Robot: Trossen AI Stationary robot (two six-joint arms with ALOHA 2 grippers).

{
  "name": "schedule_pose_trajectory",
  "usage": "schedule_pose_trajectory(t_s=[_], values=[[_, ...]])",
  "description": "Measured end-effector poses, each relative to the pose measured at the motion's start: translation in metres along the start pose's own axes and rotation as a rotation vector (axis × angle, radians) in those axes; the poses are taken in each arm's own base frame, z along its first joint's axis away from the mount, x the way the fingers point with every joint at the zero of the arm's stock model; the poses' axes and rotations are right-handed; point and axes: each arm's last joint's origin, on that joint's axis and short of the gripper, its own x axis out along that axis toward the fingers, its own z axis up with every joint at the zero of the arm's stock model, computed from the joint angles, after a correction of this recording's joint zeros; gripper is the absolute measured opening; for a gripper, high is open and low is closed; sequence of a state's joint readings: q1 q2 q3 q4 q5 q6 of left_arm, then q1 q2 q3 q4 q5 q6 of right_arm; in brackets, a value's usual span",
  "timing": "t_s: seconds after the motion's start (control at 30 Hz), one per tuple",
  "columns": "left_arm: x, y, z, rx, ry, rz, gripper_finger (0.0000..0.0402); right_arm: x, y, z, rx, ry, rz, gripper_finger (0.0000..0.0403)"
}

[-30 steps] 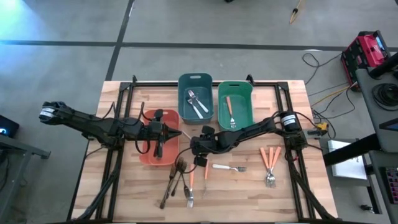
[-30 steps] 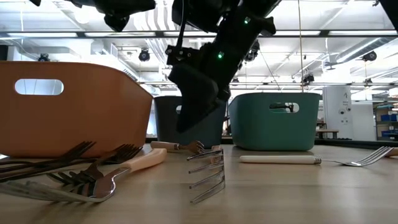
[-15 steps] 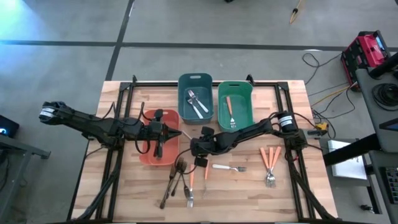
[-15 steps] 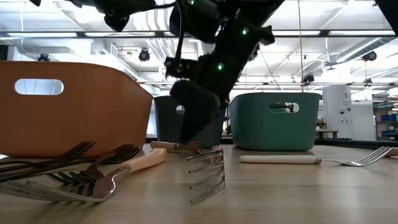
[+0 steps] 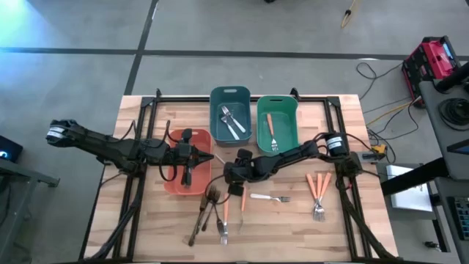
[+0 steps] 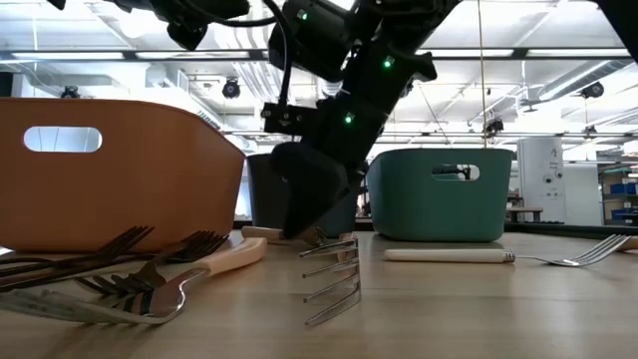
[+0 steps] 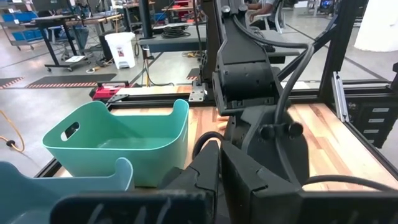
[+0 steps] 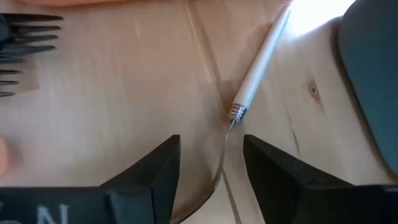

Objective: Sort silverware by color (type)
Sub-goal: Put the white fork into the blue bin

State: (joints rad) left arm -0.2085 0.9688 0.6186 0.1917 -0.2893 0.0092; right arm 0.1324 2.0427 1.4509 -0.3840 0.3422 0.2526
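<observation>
- While two white-handled forks [image 5: 231,119] lie in the blue bin [image 5: 230,94] and one orange fork [image 5: 270,132] in the green bin [image 5: 277,102], most silverware is unsorted.
- Brown forks [image 5: 207,210] lie near the bench's front edge, orange ones [image 5: 318,192] toward its right edge.
- Right gripper [image 8: 210,163], fingers spread and empty, straddles a white-handled fork [image 8: 256,68]; left gripper [image 5: 210,157] is clenched over the salmon bin [image 5: 173,185].

table [image 5: 344,117]: pale matt wood | forks [image 6: 334,279]: shiny metal | bins [image 6: 439,194]: smooth plastic

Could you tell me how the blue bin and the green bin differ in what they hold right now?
The blue bin holds white-handled forks lying side by side, while the green bin holds a single fork with an orange handle, lying lengthwise. The blue bin sits to the left of the green bin. Both stand at the table's far edge, side by side.
</observation>
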Motion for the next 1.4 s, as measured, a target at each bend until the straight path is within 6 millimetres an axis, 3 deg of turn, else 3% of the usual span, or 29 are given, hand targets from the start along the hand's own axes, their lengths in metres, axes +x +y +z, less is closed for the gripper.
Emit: schedule_pose_trajectory(t_s=[0.3, 0.57, 0.8, 1.07, 1.4], values=[[0.000, 0.000, 0.000, 0.005, 0.001, 0.000, 0.0000, 0.012, 0.001, -0.005, 0.022, 0.026, -0.009, 0.0125], [0.000, 0.000, 0.000, 0.016, 0.002, 0.001, 0.0000, 0.011, 0.002, -0.005, 0.034, 0.027, 0.010, 0.0020], [0.000, 0.001, 0.000, 0.016, 0.001, 0.016, 0.0000, 0.006, -0.001, -0.004, 0.078, 0.037, 0.018, 0.0010], [-0.002, 0.001, 0.001, 0.028, -0.002, 0.017, 0.0000, -0.028, -0.011, 0.009, 0.165, 0.033, 0.117, 0.0009], [-0.015, 0.007, 0.011, 0.082, -0.039, 0.071, 0.0000, -0.091, -0.034, 0.023, 0.308, 0.045, 0.281, 0.0009]])
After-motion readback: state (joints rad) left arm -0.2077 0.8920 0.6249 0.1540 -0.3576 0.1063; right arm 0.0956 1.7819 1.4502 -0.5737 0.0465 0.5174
